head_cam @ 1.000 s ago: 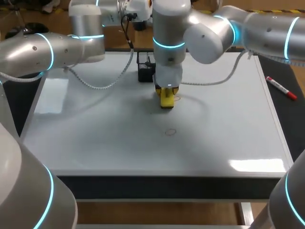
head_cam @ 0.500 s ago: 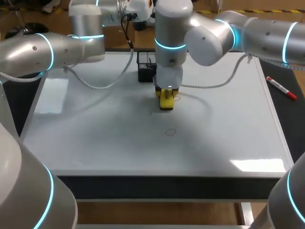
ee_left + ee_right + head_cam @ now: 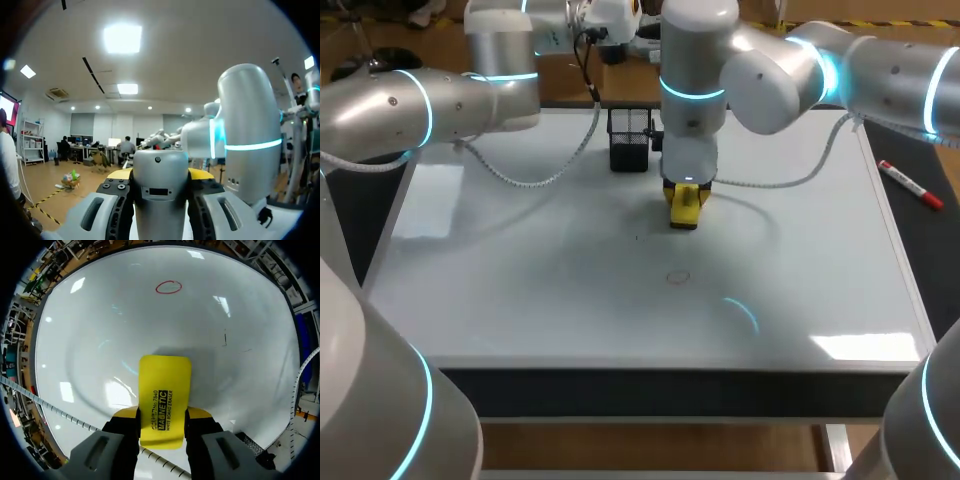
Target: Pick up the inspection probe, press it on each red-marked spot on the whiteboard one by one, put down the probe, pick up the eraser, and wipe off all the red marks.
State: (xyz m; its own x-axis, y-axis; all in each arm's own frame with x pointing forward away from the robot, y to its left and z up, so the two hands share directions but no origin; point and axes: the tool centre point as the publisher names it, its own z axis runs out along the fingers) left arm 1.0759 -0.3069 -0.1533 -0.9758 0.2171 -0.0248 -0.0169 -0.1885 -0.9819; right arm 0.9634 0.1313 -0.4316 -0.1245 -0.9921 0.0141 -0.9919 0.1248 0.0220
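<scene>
Presently, your right tool (image 3: pixel 161 415) is closed on the yellow eraser (image 3: pixel 165 385), with one finger against each long side. The eraser projects ahead of the tips and rests on the whiteboard (image 3: pixel 520 290), around the middle of its far half.

One red ring (image 3: pixel 168 287) is drawn on the board well ahead of the eraser. It lies apart from the eraser, toward the board's near edge. A short dark stroke (image 3: pixel 225 337) lies off to one side between them.

A black mesh holder (image 3: pixel 629 138) stands on the far part of the board, near the right arm's wrist. A red pen (image 3: pixel 910 184) lies on the dark desk (image 3: pixel 930 250), just off the board's right edge.

Your left tool (image 3: pixel 160 175) is raised and faces the room rather than the desk. You cannot tell its state from these views.
</scene>
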